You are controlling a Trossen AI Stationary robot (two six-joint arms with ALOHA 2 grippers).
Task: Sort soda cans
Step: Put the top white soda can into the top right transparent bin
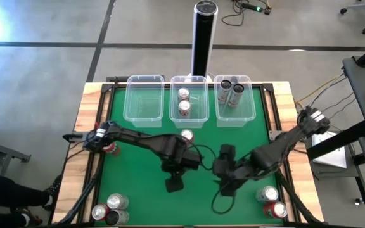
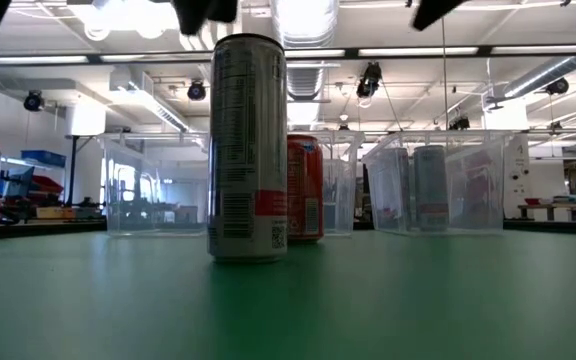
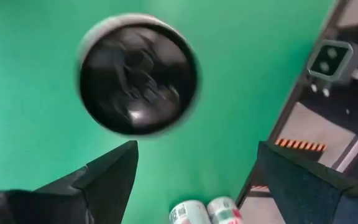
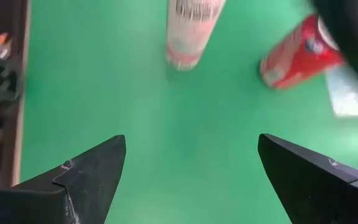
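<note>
Both arms reach mid-table — left gripper (image 1: 174, 184) and right gripper (image 1: 224, 187) point down, fingers apart, holding nothing.

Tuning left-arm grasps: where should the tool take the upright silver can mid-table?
Probably the upper side wall, from straight above: the silver can stands upright, round, with bare mat either side, and the open left tool hangs over its top. The right tool waits open nearby.
</note>
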